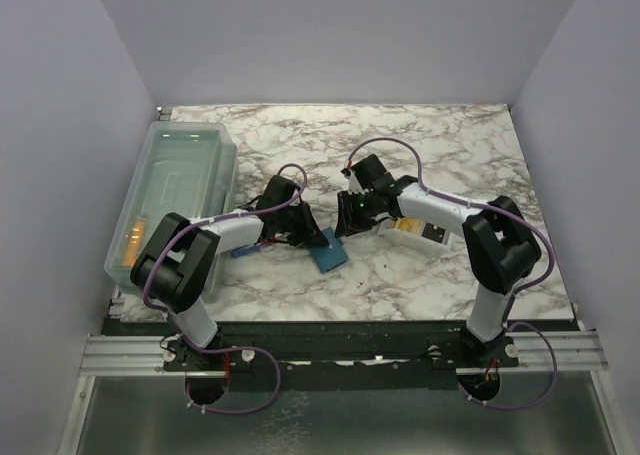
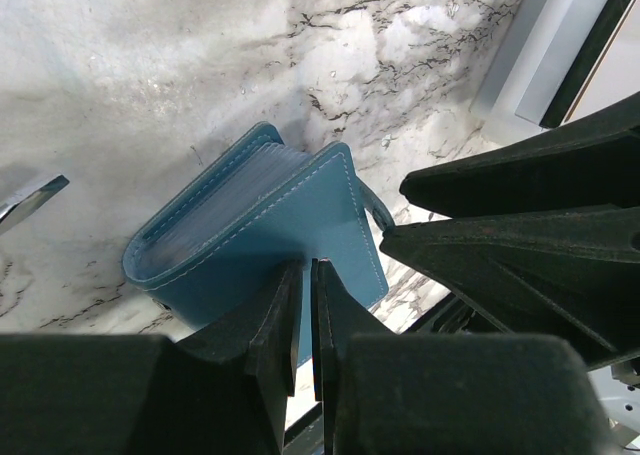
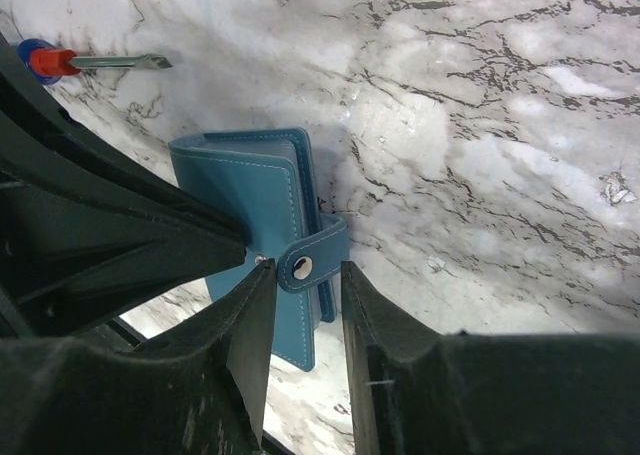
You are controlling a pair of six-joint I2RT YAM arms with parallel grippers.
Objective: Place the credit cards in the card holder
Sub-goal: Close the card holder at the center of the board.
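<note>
The teal-blue card holder [image 1: 328,254] lies on the marble table between the two arms. In the left wrist view the card holder [image 2: 255,225] gapes a little, with clear inner pockets showing between its covers. My left gripper [image 1: 303,237] is shut with only a slit between its fingers, tips at the holder's near cover [image 2: 305,270]. My right gripper [image 3: 305,275] is open, and the holder's snap tab [image 3: 308,265] lies between its fingers. A golden-orange card [image 1: 407,225] shows in the white tray under my right arm. No card is in either gripper.
A large clear plastic bin [image 1: 180,190] stands at the left, with something orange [image 1: 133,240] in its near corner. The white tray [image 1: 425,238] lies right of the holder. A screwdriver [image 3: 90,62] with a blue and red handle lies left of the holder [image 1: 245,250].
</note>
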